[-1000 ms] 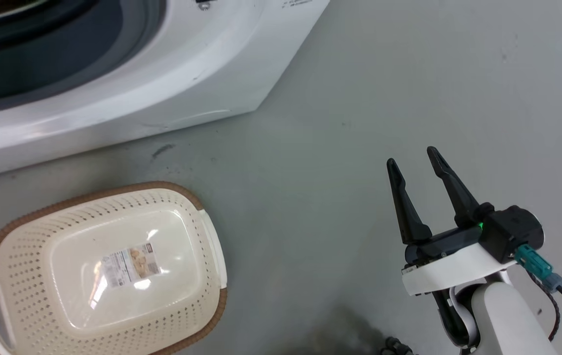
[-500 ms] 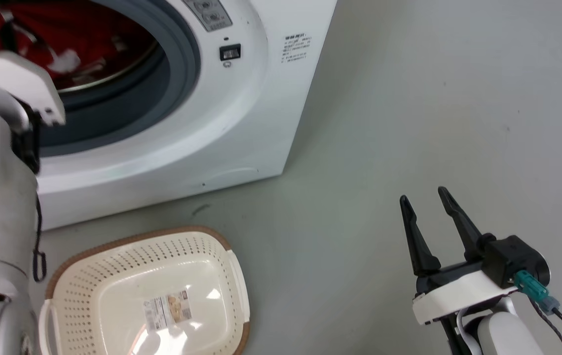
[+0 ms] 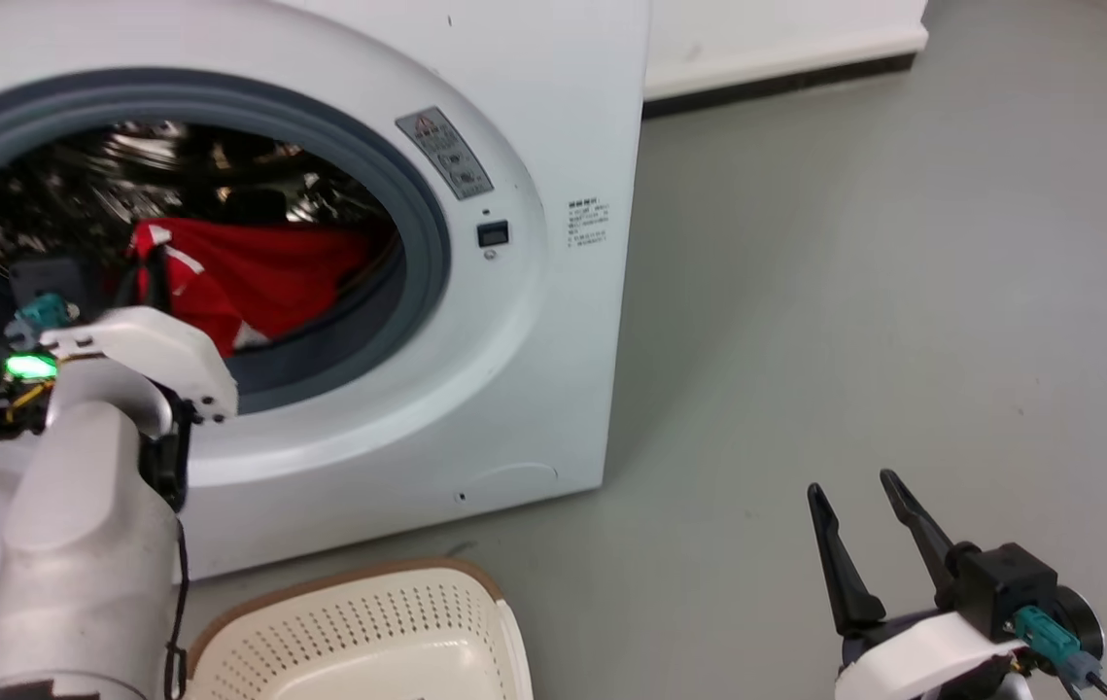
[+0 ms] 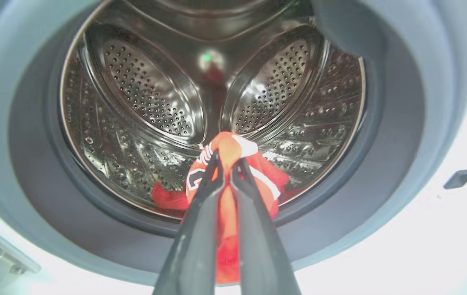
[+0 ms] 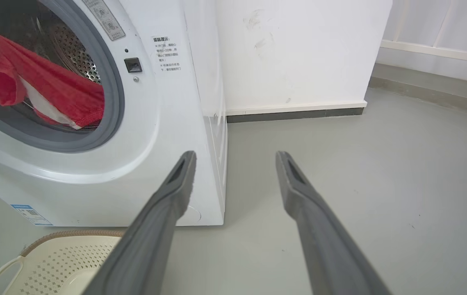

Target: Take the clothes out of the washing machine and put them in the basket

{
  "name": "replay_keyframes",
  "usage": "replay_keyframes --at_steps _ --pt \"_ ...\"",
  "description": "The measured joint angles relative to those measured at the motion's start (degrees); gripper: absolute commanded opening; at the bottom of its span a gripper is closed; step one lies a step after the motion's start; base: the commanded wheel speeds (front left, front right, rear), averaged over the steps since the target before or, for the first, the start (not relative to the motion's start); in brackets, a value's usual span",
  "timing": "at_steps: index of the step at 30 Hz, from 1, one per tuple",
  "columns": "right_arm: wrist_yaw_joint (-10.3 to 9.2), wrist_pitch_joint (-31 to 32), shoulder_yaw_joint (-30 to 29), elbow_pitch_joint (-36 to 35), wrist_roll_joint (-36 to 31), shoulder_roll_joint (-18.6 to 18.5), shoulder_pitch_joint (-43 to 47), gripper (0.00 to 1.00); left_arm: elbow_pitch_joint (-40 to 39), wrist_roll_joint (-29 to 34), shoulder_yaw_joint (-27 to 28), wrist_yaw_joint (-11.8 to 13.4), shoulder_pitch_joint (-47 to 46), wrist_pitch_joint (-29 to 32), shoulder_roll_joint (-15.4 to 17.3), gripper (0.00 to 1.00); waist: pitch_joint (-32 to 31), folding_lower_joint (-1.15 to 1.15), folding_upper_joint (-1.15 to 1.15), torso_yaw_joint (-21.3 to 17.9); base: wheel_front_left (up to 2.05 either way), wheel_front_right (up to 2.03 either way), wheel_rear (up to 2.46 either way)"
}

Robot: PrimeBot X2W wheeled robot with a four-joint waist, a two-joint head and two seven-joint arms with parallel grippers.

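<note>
The white washing machine point(image 3: 534, 321) stands with its grey-rimmed porthole uncovered. Red clothes point(image 3: 252, 267) with white trim lie low in the steel drum point(image 4: 143, 86). My left gripper point(image 4: 227, 157) is at the mouth of the porthole, shut on a bunch of red cloth point(image 4: 233, 145) that hangs down between its fingers and trails back into the drum. My left forearm point(image 3: 77, 506) rises in front of the machine. The cream basket point(image 3: 368, 632) with its brown rim sits on the floor below the porthole. My right gripper point(image 3: 851, 483) hovers open over the floor to the machine's right, holding nothing.
Grey floor point(image 3: 854, 292) stretches to the right of the machine. A white wall with a dark skirting point(image 5: 295, 112) runs behind it. In the right wrist view the basket point(image 5: 61, 254) sits at the lower left, just in front of the machine's base.
The head camera has tilted up, so the machine and basket sit lower in the picture. My left arm has come into view at the porthole. The right gripper stays open.
</note>
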Motion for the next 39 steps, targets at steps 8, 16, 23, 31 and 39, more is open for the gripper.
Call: replay_keyframes --at_steps 8,16,23,31,39 --pt "0.00 2.4 -0.9 -3.4 -0.6 0.0 3.8 1.00 -13.1 0.3 0.1 -0.8 6.8 0.0 -2.6 0.00 -4.9 -0.01 0.00 3.8 0.00 0.00 0.00" --pt "0.00 3.4 -1.8 -5.5 -0.6 0.0 5.8 1.00 -31.2 0.9 -1.2 -0.9 14.7 -0.1 -5.5 0.00 -6.5 0.00 0.00 7.0 0.00 0.00 0.00" --pt "0.00 3.9 -1.8 -6.2 -0.4 0.0 6.2 1.00 -47.6 0.7 -2.5 0.3 22.6 3.6 -6.8 0.00 -6.6 0.01 0.00 9.4 0.00 0.00 0.00" --pt "0.00 4.0 -1.4 -6.8 -0.3 0.0 6.2 1.00 -62.3 -0.4 -2.4 3.6 36.9 9.8 -8.0 0.00 -4.9 0.02 0.00 11.2 0.00 0.00 0.00" --pt "-0.01 3.9 -0.7 -7.1 -0.3 0.0 4.4 1.00 -55.2 -3.2 -2.8 5.2 46.5 10.0 -10.2 0.00 -0.9 0.02 0.00 11.4 0.00 0.00 0.00"
